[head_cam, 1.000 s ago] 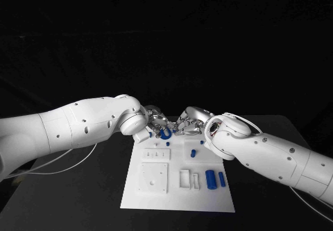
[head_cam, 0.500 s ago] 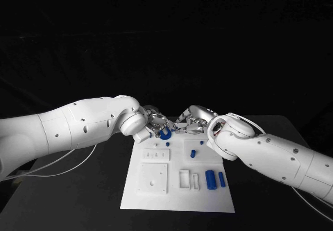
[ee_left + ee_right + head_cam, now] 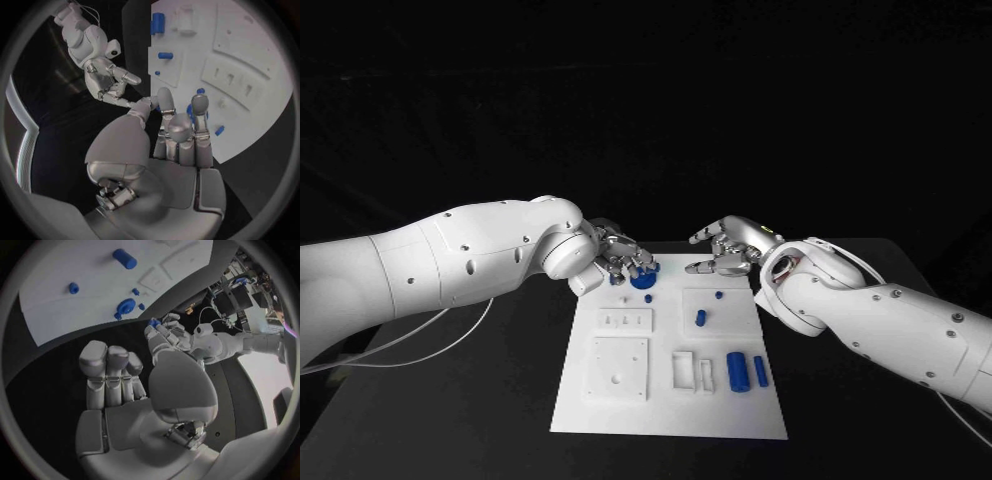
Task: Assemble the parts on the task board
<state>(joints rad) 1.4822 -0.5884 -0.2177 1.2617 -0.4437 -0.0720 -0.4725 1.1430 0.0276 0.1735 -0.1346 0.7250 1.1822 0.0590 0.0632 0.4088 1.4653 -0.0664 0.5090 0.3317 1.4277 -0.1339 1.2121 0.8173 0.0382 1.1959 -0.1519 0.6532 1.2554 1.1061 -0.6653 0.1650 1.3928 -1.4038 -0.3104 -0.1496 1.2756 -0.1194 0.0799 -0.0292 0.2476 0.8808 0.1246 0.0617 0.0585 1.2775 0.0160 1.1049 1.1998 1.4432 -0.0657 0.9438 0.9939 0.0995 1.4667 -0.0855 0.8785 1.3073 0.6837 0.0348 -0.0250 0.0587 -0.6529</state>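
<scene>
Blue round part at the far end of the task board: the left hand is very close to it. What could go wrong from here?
1. The left hand's fingers crowd the blue round part, which lies near the far edge of the task board. A nudge could push it off.
2. A small blue piece lies beside those fingers and could get knocked away.
3. The right hand hovers nearby, holding nothing. If it moves in, the hands could collide.
</scene>
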